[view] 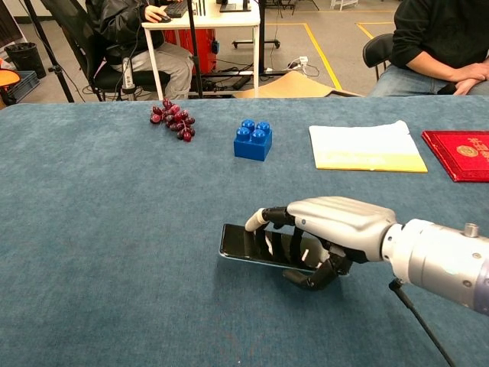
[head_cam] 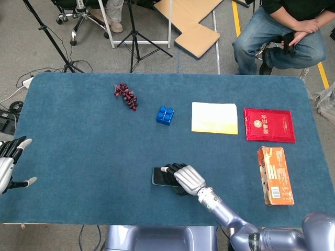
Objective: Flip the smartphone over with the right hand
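The smartphone (head_cam: pixel 160 177) (view: pixel 243 242) is a black slab held screen up just above the blue table (head_cam: pixel 78 146), near the front middle. My right hand (head_cam: pixel 185 179) (view: pixel 330 226) covers its right half, fingers curled over the top and thumb tucked at its near edge, gripping it. The phone's right end is hidden under the hand. My left hand (head_cam: pixel 9 163) hangs off the table's left edge with fingers apart, holding nothing.
A bunch of dark grapes (head_cam: pixel 126 95) (view: pixel 173 118) and a blue brick (head_cam: pixel 165 115) (view: pixel 253 139) lie further back. A white-yellow booklet (head_cam: pixel 214 118), a red booklet (head_cam: pixel 269 125) and an orange box (head_cam: pixel 275 175) lie to the right. People sit beyond the table.
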